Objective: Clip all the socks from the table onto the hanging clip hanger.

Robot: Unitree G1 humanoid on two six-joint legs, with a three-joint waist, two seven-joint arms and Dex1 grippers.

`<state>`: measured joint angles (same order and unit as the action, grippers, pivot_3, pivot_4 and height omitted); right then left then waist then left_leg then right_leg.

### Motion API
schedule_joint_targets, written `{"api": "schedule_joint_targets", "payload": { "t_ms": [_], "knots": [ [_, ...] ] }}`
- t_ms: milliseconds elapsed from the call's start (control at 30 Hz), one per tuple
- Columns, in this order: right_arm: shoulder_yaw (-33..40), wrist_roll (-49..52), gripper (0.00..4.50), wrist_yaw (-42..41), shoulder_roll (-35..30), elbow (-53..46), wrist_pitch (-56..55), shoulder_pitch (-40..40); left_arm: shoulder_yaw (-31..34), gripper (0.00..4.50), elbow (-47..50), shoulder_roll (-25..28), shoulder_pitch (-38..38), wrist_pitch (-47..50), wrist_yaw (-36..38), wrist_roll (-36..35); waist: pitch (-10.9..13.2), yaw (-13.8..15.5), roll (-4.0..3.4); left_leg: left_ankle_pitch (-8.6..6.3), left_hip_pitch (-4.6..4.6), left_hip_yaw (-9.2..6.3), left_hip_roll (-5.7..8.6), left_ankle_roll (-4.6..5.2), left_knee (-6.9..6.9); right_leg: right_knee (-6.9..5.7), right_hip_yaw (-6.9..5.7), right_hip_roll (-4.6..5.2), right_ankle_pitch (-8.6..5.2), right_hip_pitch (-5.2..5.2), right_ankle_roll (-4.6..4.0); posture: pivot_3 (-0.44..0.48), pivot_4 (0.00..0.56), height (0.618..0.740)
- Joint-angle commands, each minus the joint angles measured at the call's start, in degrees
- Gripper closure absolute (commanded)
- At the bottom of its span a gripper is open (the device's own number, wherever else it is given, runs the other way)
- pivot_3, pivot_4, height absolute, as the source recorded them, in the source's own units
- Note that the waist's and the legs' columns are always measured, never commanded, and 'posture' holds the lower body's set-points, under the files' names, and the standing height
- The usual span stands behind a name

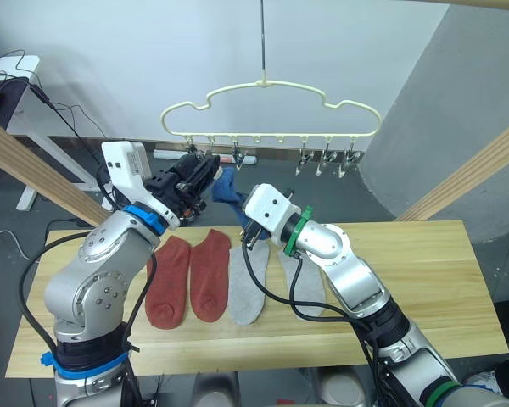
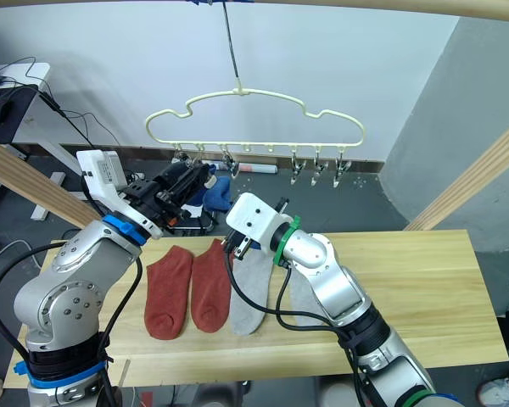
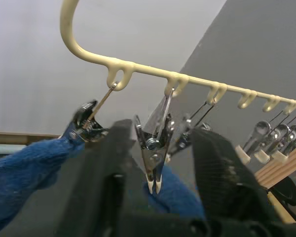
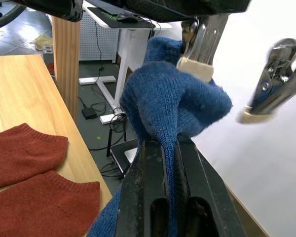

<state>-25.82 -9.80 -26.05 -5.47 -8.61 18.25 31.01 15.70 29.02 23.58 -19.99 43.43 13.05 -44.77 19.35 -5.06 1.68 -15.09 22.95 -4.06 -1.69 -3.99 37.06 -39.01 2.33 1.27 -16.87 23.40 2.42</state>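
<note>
Above the wooden table, right pincer grips a bunched blue sock; left pincer gapes.

White wall, grey panel, dark floor, white desk with cables.

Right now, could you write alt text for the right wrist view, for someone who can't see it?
The right gripper pinches a blue sock, holding it still at a metal clip. Two rust-red socks lie on the wooden table below.
</note>
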Motion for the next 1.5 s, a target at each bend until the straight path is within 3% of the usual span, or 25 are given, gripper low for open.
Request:
{"api": "schedule_joint_targets", "payload": {
  "t_ms": [33,467,633,833,1067,1233,1500],
  "knots": [
    [0.38,0.51,4.5,-0.26,0.7,-1.02,-1.21,0.81,0.78,1.55,2.77,1.02,0.53,-0.77,0.47,-0.76,0.0,-0.01,0.0,0.0,0.0,0.0,0.0,0.0,0.0,0.0,0.0,0.0,0.0,0.0,0.0,-0.136,0.338,0.74],
    [1.53,1.8,4.5,0.17,1.71,-0.66,0.93,0.0,1.17,1.55,7.62,6.27,8.41,-2.19,3.14,0.5,0.0,0.02,0.0,0.0,0.0,-0.1,-0.02,0.0,-0.03,-0.01,0.05,0.0,0.0,0.05,0.0,-0.127,0.332,0.74],
    [0.92,0.58,3.05,-0.81,0.34,-0.77,2.69,0.03,1.35,1.5,7.68,7.08,9.96,-3.95,3.8,2.02,0.0,0.06,0.0,0.0,0.0,-0.12,0.0,0.01,-0.03,-0.02,0.03,0.01,0.01,0.05,-0.01,-0.125,0.332,0.74],
    [1.04,0.83,3.05,-2.61,-2.25,-3.81,3.95,-1.55,0.52,1.5,8.29,7.36,11.48,-6.19,4.5,4.56,0.0,0.07,0.0,-0.01,0.0,-0.12,0.0,0.01,-0.05,-0.01,0.02,0.01,0.01,0.05,-0.01,-0.128,0.329,0.74],
    [3.49,4.98,3.05,-8.89,-9.83,-14.48,6.24,-7.41,-2.52,1.5,9.36,6.11,12.36,-11.3,5.05,10.16,0.0,0.19,0.0,-0.01,0.03,-0.11,0.01,0.02,-0.05,0.02,0.01,0.02,0.01,0.05,-0.01,-0.133,0.327,0.74],
    [12.47,13.22,3.05,-15.12,-18.65,-23.84,5.81,-13.51,-6.95,1.5,8.24,2.23,11.46,-16.18,3.85,15.19,-0.03,0.29,0.02,-0.02,0.04,-0.05,0.06,0.04,-0.02,0.03,-0.03,0.04,0.01,-0.01,-0.01,-0.157,0.321,0.74],
    [27.03,24.48,3.05,-15.91,-22.19,-28.37,4.46,-19.71,-13.03,1.5,4.63,-3.32,11.24,-24.48,4.73,22.03,-0.03,-0.06,0.02,-0.03,0.02,0.0,0.03,0.06,-0.01,-0.02,-0.02,-0.02,0.02,-0.02,-0.02,-0.203,0.312,0.74]
  ]
}}
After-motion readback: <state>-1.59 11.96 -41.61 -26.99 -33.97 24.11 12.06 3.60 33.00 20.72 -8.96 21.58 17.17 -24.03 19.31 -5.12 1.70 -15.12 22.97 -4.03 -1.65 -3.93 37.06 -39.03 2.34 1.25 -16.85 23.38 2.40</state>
